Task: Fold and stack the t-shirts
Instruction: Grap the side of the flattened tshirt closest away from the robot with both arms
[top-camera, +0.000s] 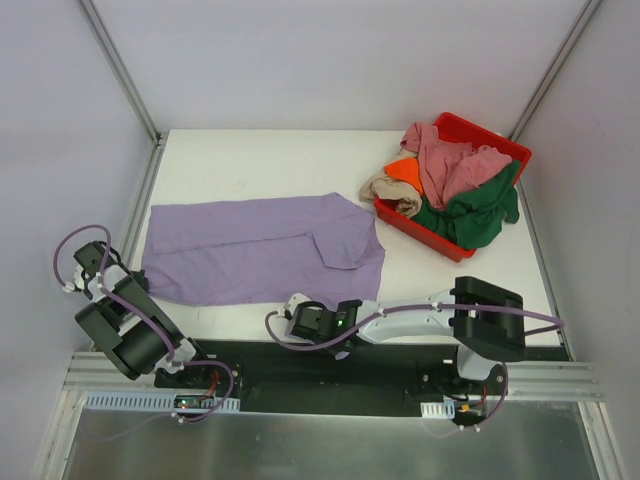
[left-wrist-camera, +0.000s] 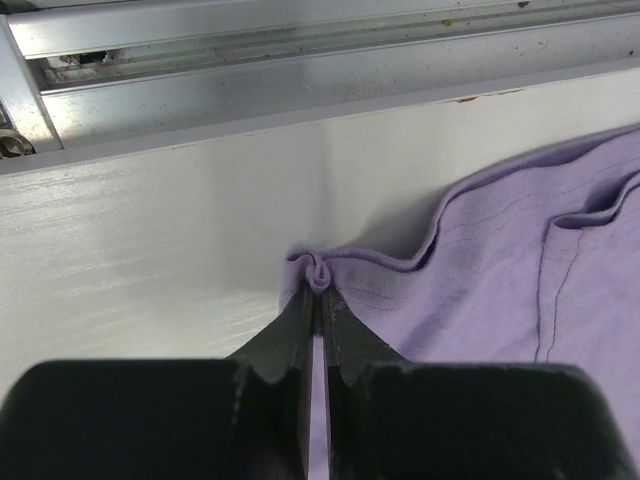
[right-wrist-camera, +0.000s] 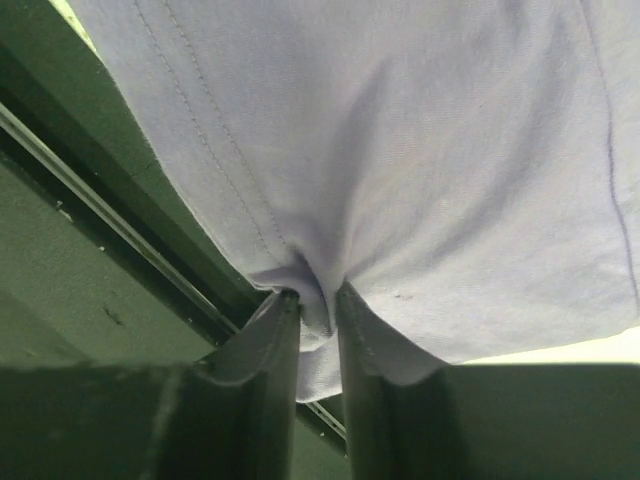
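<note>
1. Top external view: lavender t-shirt (top-camera: 260, 248) lies spread flat and crosswise on the white bench (top-camera: 250, 160), near the front edge. A flap on its right part is already turned in.
2. Left wrist view: left claw (left-wrist-camera: 320, 290) is pressed together on a small pucker of the shirt's hem at a corner. The bench's metal rail (left-wrist-camera: 300, 60) lies just beyond it.
3. Right wrist view: right claw (right-wrist-camera: 318, 300) is clamped on the shirt's near hem. Cloth is bunched between the fingers and drapes away above them.
4. Red bin (top-camera: 500, 150) sits at the far right corner, right beside the spread shirt. It holds the pink t-shirt (top-camera: 450, 165) and green t-shirt (top-camera: 470, 215). The orange t-shirt (top-camera: 403, 170) and beige t-shirt (top-camera: 390, 190) spill over its left rim. All four are crumpled and not yet folded.
5. Step in hand, by my reading: first shirt of five, grips set along one edge for a fold across.
6. Next move likely calls for both claws lifting together at matched height, then carrying the held edge over to the opposite one. The cloth between them needs to stay taut so it does not sag or crease. Uneven travel would skew the fold.
</note>
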